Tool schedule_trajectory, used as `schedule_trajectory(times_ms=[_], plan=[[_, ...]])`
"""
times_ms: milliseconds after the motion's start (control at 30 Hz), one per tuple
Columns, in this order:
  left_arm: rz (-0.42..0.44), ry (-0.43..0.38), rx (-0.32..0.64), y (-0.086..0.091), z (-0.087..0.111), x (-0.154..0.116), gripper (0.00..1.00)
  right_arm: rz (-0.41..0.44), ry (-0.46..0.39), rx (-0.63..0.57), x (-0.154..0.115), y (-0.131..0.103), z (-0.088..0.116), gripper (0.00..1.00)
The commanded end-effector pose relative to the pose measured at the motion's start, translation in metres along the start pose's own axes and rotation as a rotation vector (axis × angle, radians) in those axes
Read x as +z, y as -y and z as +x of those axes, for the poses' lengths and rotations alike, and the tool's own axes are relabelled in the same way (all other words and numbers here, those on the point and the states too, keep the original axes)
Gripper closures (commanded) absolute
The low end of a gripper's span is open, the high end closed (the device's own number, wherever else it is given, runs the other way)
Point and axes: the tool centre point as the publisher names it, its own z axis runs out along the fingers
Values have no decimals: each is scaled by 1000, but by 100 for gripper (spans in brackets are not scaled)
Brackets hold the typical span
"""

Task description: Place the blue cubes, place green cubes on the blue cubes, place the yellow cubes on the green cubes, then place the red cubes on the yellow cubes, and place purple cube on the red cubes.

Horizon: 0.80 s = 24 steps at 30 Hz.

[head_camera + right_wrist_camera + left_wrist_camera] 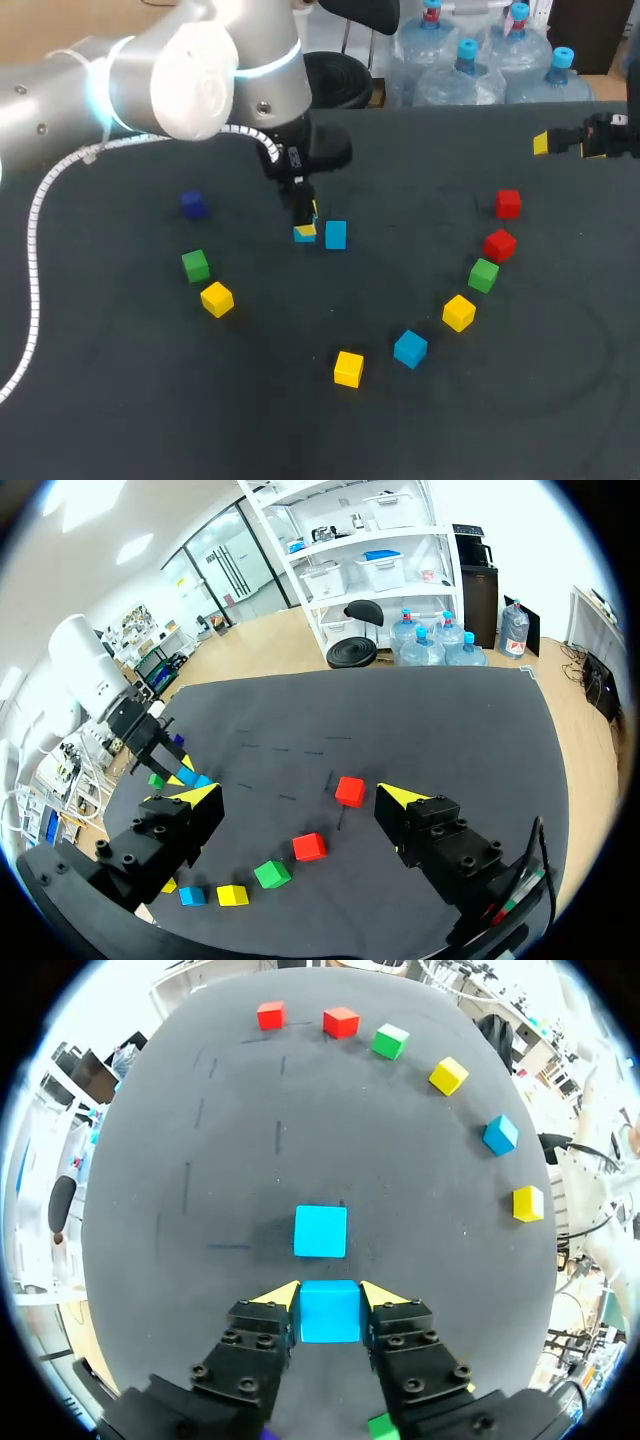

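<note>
My left gripper (305, 222) (329, 1296) is shut on a light blue cube (305, 234) (330, 1312), held low over the dark table. A second light blue cube (335, 235) (320, 1231) sits just to the right of it, a small gap apart. A third blue cube (410, 348) (500, 1134) lies in an arc with yellow cubes (459, 312) (348, 368), a green cube (483, 274) and two red cubes (499, 244) (508, 203). My right gripper (565, 142) (300, 798) hangs open and empty over the table's far right, the red cubes (349, 791) to its left.
A dark blue-purple cube (193, 205), a green cube (196, 265) and a yellow cube (216, 298) lie left of the left gripper. The left arm's white cable (35, 220) hangs over the table's left side.
</note>
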Motion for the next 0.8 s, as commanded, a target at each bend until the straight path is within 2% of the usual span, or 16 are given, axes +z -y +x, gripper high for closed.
schedule_trajectory(times_ms=[33,800], plan=[[4,-2,-1,-2,0,2,100,3,1,0,0,-1,0,0],[20,-2,-6,-6,1,10,100,3,1,0,0,-1,0,0]])
